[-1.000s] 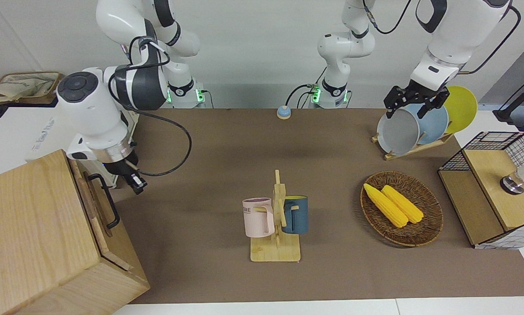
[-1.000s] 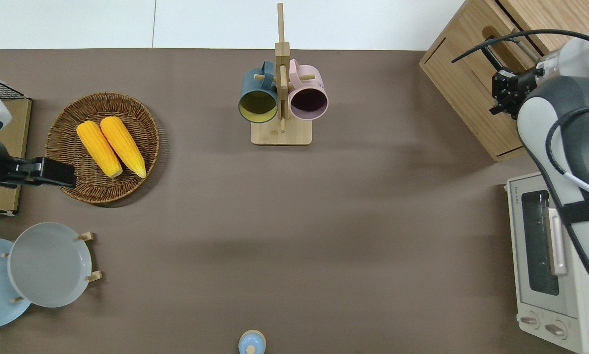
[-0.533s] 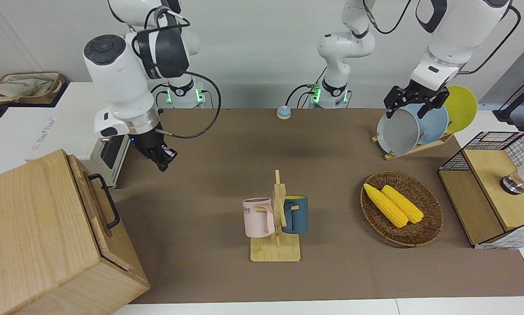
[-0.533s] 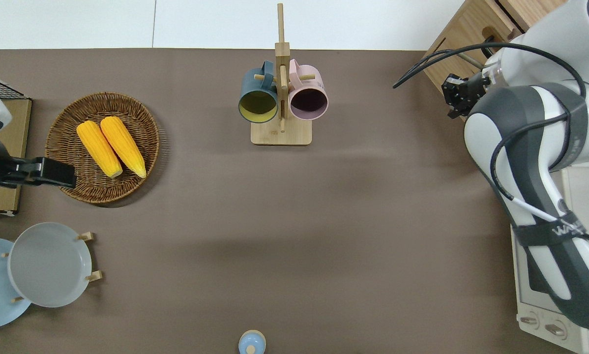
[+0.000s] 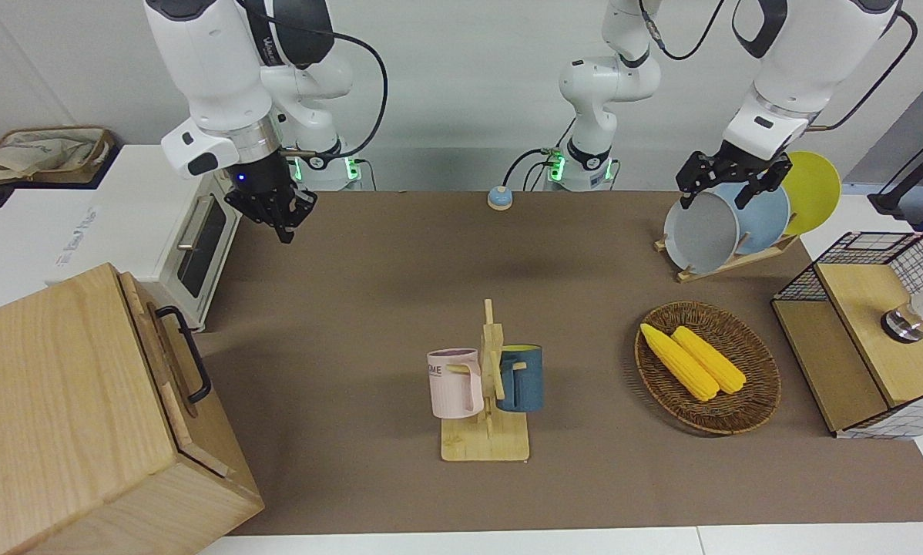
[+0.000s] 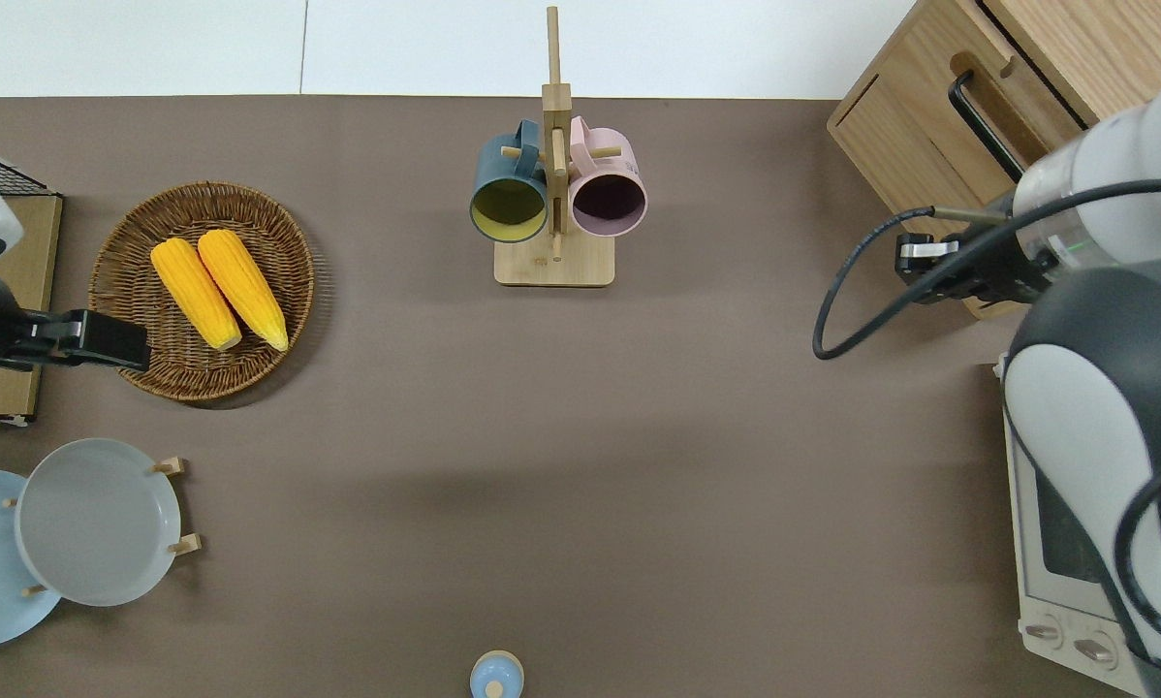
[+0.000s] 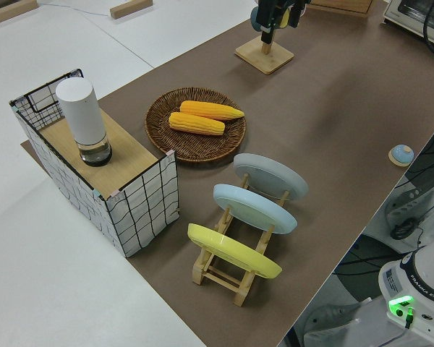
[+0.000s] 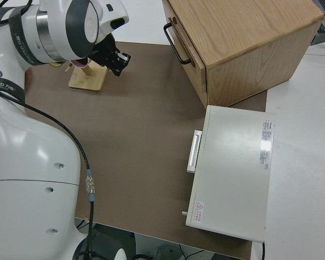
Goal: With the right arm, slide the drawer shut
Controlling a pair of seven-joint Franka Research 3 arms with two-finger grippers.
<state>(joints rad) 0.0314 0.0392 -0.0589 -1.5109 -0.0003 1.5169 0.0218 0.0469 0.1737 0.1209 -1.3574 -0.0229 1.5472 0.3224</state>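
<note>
Drawer [image 5: 170, 351] set in cabinet [image 5: 61, 401] at right arm's end, seemingly flush. Rigid wood on runners; best pushed flat on front beside handle [image 5: 186, 353]. Right gripper [image 5: 276, 210] up, apart; finger spread unclear. Left arm parked.

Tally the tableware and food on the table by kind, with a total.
Plates: 3 (grey, blue, yellow)
Mugs: 2 (pink, navy)
Corn cobs: 2 ()
Total: 7
</note>
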